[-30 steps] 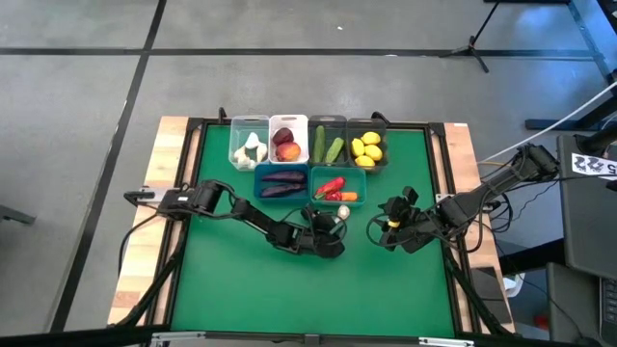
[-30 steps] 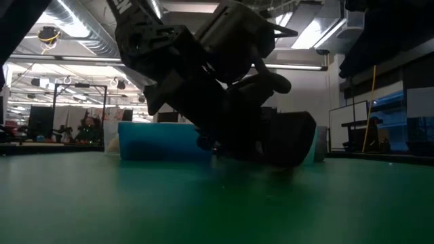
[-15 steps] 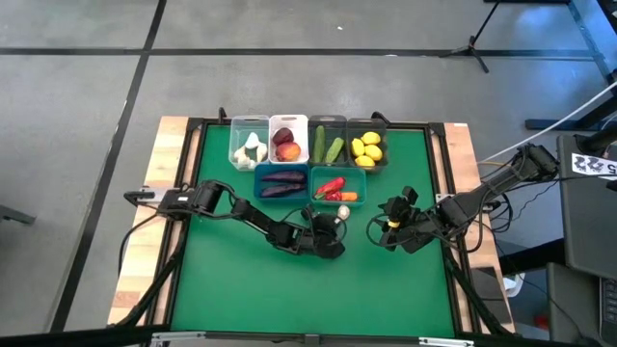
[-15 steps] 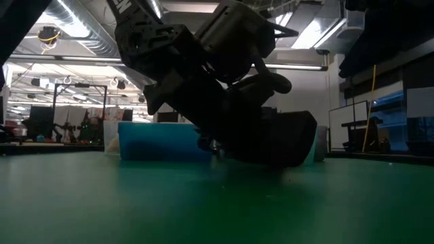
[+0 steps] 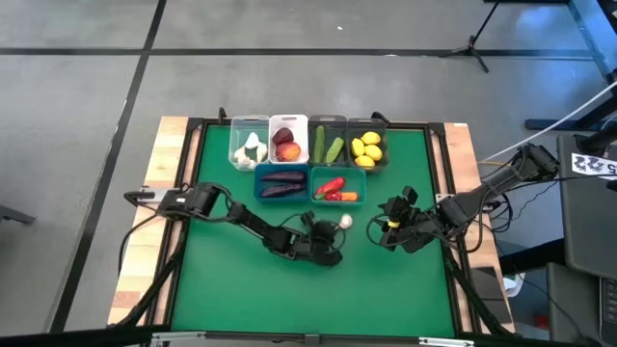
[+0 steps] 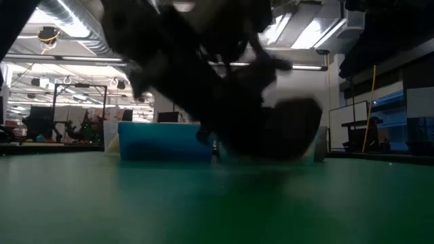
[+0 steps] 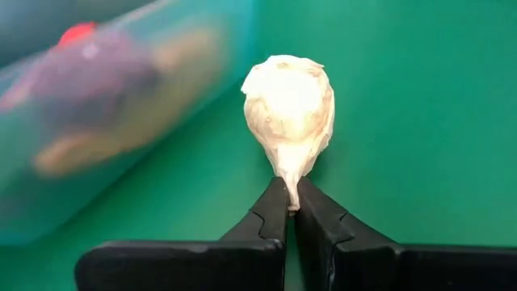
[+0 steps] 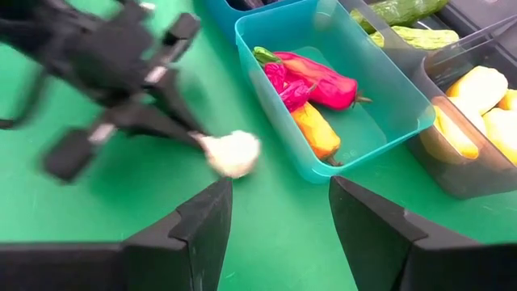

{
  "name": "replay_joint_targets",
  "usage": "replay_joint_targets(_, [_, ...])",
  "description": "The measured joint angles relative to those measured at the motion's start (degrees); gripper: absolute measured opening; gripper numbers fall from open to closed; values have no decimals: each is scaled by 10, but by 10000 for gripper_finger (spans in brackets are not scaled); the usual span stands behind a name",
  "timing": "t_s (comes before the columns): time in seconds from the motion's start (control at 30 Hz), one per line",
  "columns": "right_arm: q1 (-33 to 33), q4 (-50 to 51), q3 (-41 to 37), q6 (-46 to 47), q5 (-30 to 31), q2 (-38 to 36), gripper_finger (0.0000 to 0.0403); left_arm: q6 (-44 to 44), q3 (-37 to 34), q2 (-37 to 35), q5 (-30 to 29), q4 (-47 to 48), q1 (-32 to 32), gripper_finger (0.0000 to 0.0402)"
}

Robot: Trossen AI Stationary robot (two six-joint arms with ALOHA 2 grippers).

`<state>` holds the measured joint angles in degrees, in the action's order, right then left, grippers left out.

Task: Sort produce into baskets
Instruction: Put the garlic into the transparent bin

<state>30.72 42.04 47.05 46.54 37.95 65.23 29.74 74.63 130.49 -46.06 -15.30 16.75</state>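
My left gripper [image 5: 336, 228] is shut on a white garlic [image 7: 288, 101] on the green mat just in front of the teal basket [image 5: 338, 186]; the right wrist view also shows this garlic [image 8: 233, 153]. My right gripper [image 8: 279, 226] waits open to the right of it, empty. The teal basket holds red peppers [image 8: 311, 79] and an orange pepper [image 8: 317, 129]. Behind stand a clear basket with garlic [image 5: 250, 146], a white one with peaches [image 5: 287, 142], dark ones with cucumbers [image 5: 327, 146] and lemons [image 5: 367, 147], and a blue one with eggplants [image 5: 281, 181]. My left gripper pinches the garlic's thin stem tip [image 7: 289, 179] between the free ends of its two fingers. The fingers come slanting down from the table's near left side. The bulb sticks out beyond the fingertips, toward the teal basket. Whether it rests on the mat I cannot tell.
The six baskets stand in two rows at the mat's far middle. Bare green mat [image 5: 251, 280] stretches along the near half. A black frame [image 5: 189, 154] borders the mat. The right arm [image 5: 463, 204] reaches in from the right edge.
My left gripper has shut on the garlic's stem. Gripper and garlic have shifted a little toward the table's near edge, away from the teal basket; the low view blurs with this motion.
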Motion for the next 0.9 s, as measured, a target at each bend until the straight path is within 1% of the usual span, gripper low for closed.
replay_joint_targets(0.13, [0,-1,0,-2,0,0,209,-25,0,-41,1,2,23,17])
replay_joint_targets(0.27, [0,0,0,-3,0,0,209,-77,0,-98,-5,24,40,20])
replay_joint_targets(0.33, [0,0,0,-3,0,0,209,-102,0,-141,-18,67,47,17])
replay_joint_targets(0.5, [0,-2,0,-3,-1,0,209,-125,1,-269,-91,243,48,12])
replay_joint_targets(0.57, [0,-3,0,-3,-1,0,209,-139,1,-326,-109,310,44,15])
replay_joint_targets(0.73, [0,-4,0,-3,-1,0,209,-146,-9,-467,-113,424,10,17])
replay_joint_targets(0.9, [0,-4,0,-4,0,0,209,-109,-64,-574,-114,502,-57,14])
